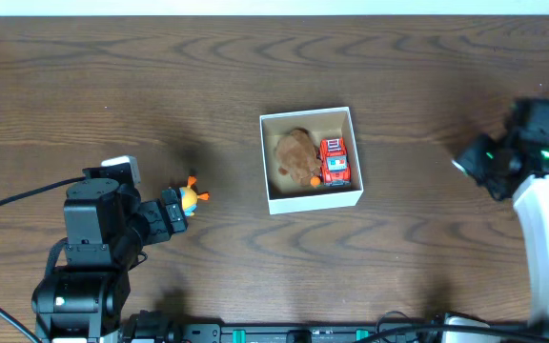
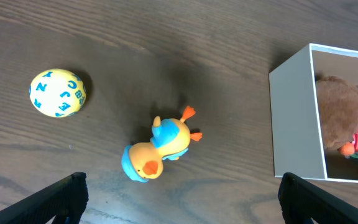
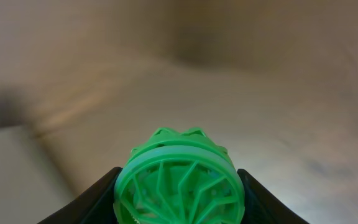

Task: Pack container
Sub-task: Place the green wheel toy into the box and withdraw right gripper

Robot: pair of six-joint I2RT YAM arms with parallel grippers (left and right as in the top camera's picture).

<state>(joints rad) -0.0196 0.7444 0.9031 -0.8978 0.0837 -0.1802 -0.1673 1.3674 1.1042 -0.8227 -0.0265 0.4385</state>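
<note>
The container [image 1: 314, 201], a white box with a tan inside, stands mid-table and holds a brown plush toy [image 1: 294, 152] and a red toy truck [image 1: 335, 160]. A yellow-and-blue duck toy [image 1: 192, 198] lies on the table left of it. My left gripper [image 1: 171, 215] is open high above the table. In the left wrist view the duck [image 2: 160, 149] lies ahead of the open fingers [image 2: 179, 205], with the container's wall [image 2: 294, 118] at the right. My right gripper [image 1: 481, 162] is far right, shut on a green ribbed wheel-like toy [image 3: 180, 180].
A yellow ball with blue letters [image 2: 58, 93] lies on the table left of the duck in the left wrist view; I cannot see it in the overhead view. Black cables run along the left and front edges. The table is dark wood.
</note>
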